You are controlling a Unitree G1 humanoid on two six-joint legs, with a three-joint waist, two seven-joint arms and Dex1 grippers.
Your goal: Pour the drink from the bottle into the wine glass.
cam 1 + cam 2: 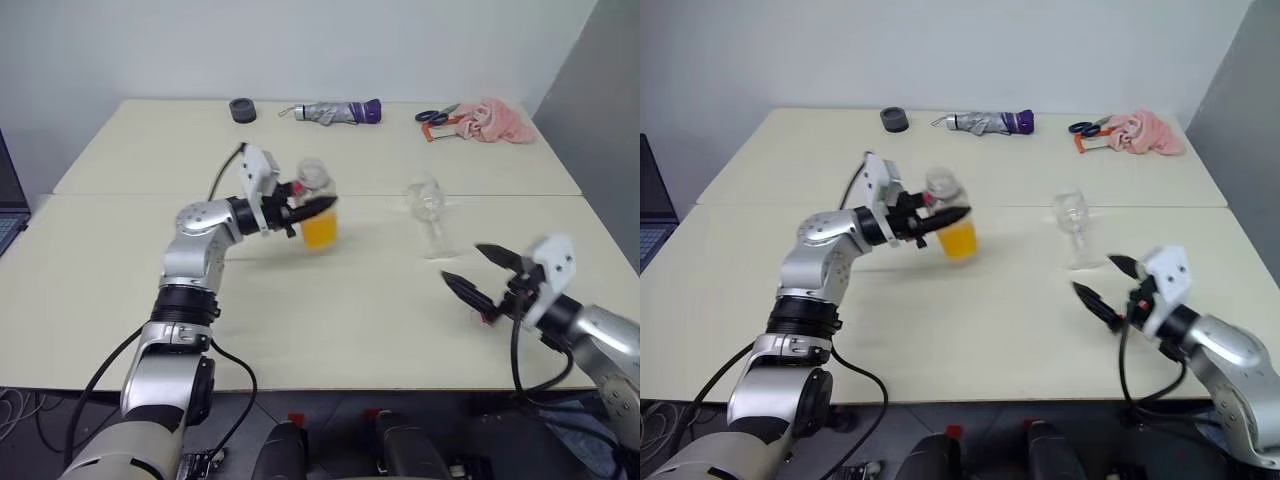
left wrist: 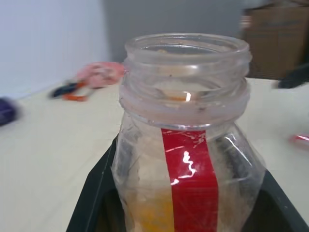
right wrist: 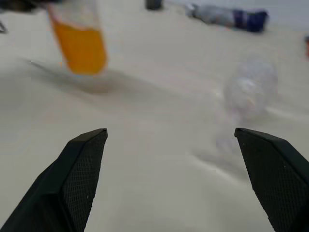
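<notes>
Nearest, at about four o'clock on the table (image 1: 330, 330), the right gripper (image 1: 478, 270) hangs well above the surface with its two black fingers (image 3: 72, 183) spread wide and nothing between them. A small red-and-white thing lies on the table right by it; what it is cannot be told. The right wrist view looks between those fingers across bare tabletop to the wine glass (image 3: 248, 94) and, off to one side, the lower part of the bottle with the drink (image 3: 79, 48) in it.

Toward the middle, at about eleven o'clock from the right gripper, the wine glass (image 1: 428, 215) stands upright and looks empty, open table all round it. At nine o'clock from the glass, well apart, the left gripper (image 1: 310, 208) is clamped on the bottle (image 1: 316, 212), held upright, the orange drink in its lower half. The left wrist view shows the bottle's mouth open and uncapped, and the red label stripe (image 2: 189, 179).

Along the far edge, from eleven to one o'clock, lie a dark tape roll (image 1: 242, 109), a folded umbrella (image 1: 335, 112), scissors (image 1: 436, 117) and a pink cloth (image 1: 495, 122).
</notes>
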